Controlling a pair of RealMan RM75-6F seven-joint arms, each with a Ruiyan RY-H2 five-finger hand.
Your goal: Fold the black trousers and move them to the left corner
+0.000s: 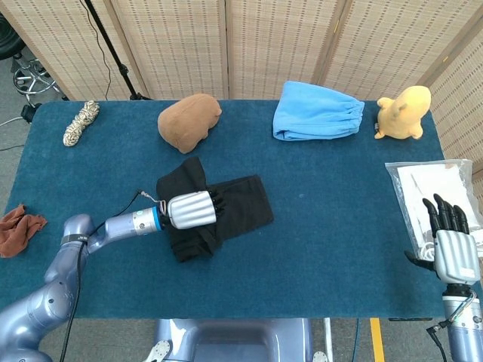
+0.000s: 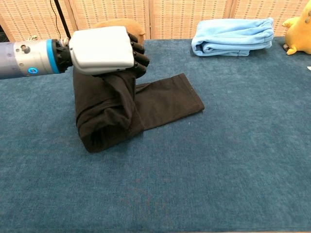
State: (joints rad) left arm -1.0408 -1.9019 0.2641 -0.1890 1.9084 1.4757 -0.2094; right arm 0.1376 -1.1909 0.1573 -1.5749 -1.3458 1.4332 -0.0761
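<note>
The black trousers point(image 1: 241, 205) point(image 2: 165, 101) lie near the middle of the blue table, leg ends pointing right. My left hand point(image 1: 192, 210) point(image 2: 104, 50) grips the folded end and holds it lifted and doubled over the legs, so the cloth hangs in a bunched fold below the hand. My right hand point(image 1: 449, 245) rests at the table's right edge, fingers spread, holding nothing; it does not show in the chest view.
Along the far edge are a coiled rope point(image 1: 80, 123), a brown plush point(image 1: 189, 121) point(image 2: 116, 24), a folded light-blue garment point(image 1: 317, 111) point(image 2: 233, 36) and a yellow plush point(image 1: 404, 111). A clear bag with papers point(image 1: 434, 192) lies at right. A brown rag point(image 1: 16, 230) hangs off the left edge.
</note>
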